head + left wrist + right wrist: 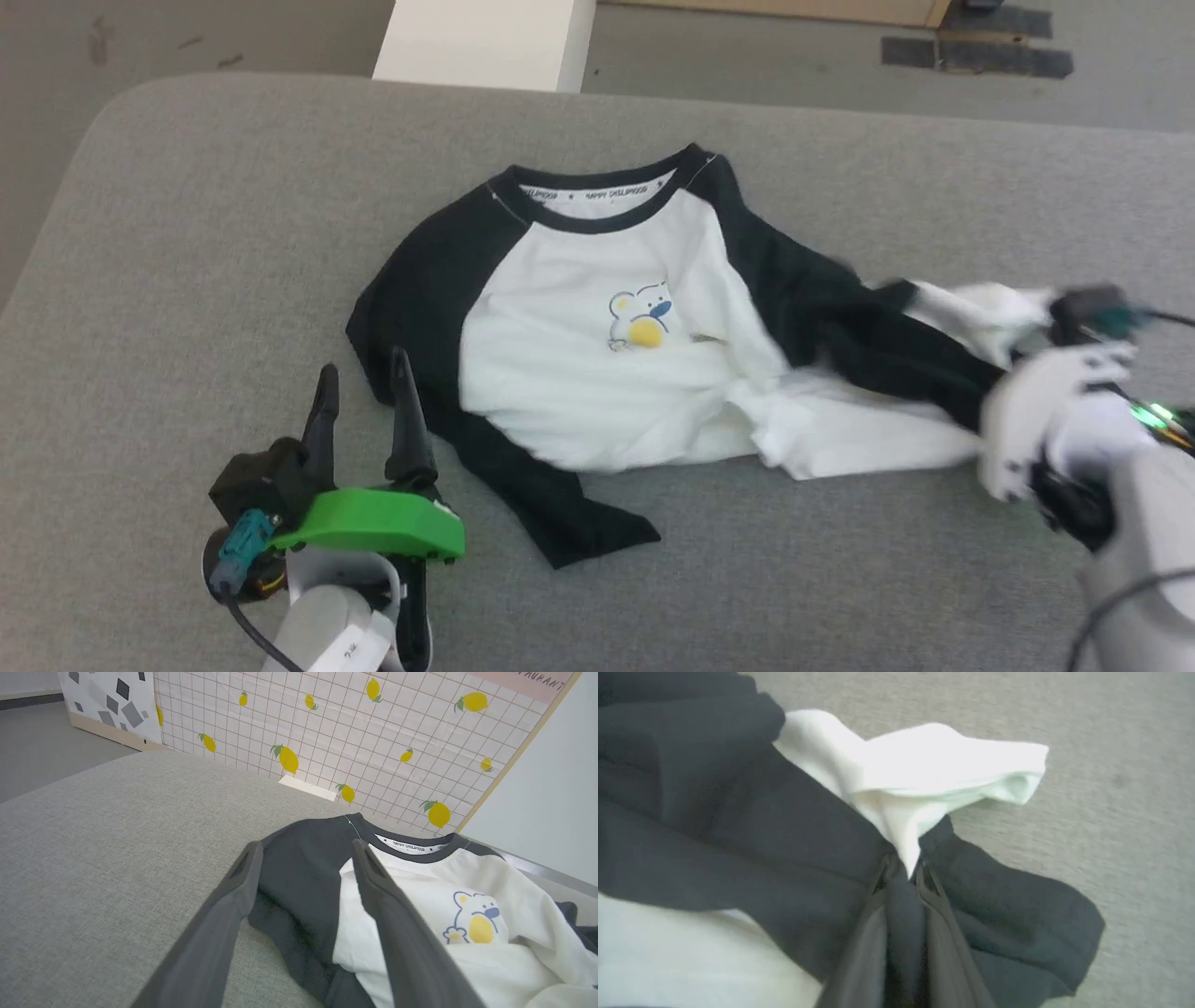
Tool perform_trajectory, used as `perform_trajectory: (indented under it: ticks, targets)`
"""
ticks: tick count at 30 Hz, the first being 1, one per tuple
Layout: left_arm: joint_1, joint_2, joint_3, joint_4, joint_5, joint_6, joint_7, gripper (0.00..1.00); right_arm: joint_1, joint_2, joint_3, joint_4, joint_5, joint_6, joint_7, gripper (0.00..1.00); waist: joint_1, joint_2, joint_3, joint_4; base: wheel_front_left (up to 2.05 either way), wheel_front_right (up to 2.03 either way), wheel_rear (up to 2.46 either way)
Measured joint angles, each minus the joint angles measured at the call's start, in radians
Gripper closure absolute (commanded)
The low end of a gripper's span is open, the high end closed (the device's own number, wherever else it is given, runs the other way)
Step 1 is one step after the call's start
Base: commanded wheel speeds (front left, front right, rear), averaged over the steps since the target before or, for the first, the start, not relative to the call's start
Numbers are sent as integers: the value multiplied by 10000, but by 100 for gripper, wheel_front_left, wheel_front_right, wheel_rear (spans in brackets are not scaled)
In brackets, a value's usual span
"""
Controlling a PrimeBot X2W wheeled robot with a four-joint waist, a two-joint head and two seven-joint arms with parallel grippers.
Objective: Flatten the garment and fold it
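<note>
- The right gripper (903,873) is pinching narrow on the garment (579,373), its fingers closing on a bunch of black sleeve and white cloth at the shirt's 3 o'clock end. I judge it is taking that bunched end to draw it out flat.
- The left gripper (364,371) is standing wide and holding nothing. It is hovering at the shirt's 8 o'clock, just beside the near black sleeve (560,509), likely waiting to take that side.
- The garment is lying face up on the grey cushion (187,233), with its neckline at 12 o'clock and the bear print (642,322) in the middle. Its lower half is twisting away towards 3 o'clock, with the far sleeve lying across the white cloth.
- That crossed sleeve and the bunched folds at 5 o'clock of the print are standing in the way of any clean fold.
- Beyond the cushion, a white post (485,42) is standing at 12 o'clock, and a lemon-patterned panel (327,728) is rising behind the collar.
</note>
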Motion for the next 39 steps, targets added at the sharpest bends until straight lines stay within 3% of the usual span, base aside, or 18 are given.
perform_trajectory:
  ticks: [6, 10, 15, 16, 17, 23, 27, 32, 36, 39]
  targets:
    - [359, -2, 196, 130, 31, -84, -2, 0, 2127, -203, -2111, -2127, -360, 0, 385, 100, 0, 0, -519, -434, 0, 0, 0]
    - [453, 0, 314, 199, 75, -203, 0, 0, 3056, 134, -3461, -3108, -648, 0, 635, 100, 0, 0, -776, -777, 0, 0, 0]
    - [485, -6, 314, 316, 100, -343, -2, 0, 3920, 955, -4861, -3480, -922, -2, 803, 100, 0, 0, -1067, -1023, 0, 0, 0]
    - [495, -6, 311, 374, 104, -380, 0, 0, 4040, 1060, -4959, -3513, -917, -2, 750, 58, 0, 0, -1111, -1069, 0, 0, 0]
    - [515, -4, 290, 443, 119, -437, -2, 0, 4104, 1158, -5045, -3547, -838, -2, 564, 0, -1, 0, -1149, -1117, 0, 0, 0]
    - [582, -4, 25, 796, 343, -721, 0, 0, 4138, 1267, -4617, -3586, 405, -6, -1626, 0, -1, 0, -1388, -1307, 0, 0, 0]
    - [567, -4, -359, 1055, 441, -938, 36, 0, 4375, 1275, -3244, -3668, 894, -6, -3292, 0, 0, 0, -1486, -1459, 0, 0, 0]
    - [218, 115, -1149, 1553, 1064, -1041, 917, 0, 4495, 1298, -1835, -3808, 1170, -6, -4103, 0, -1, 0, -1518, -1660, 0, 0, 0]
    - [-334, 222, -1425, 2286, 1685, -366, 2604, 0, 4491, 1292, -1231, -4061, 1244, -6, -4215, 0, -1, 0, -1435, -1780, 0, 0, 0]
    - [-724, 253, -1386, 2485, 1891, 146, 3269, 0, 4446, 1294, -861, -4220, 1308, -6, -4213, 0, -1, 0, -1326, -1849, 0, 0, 0]
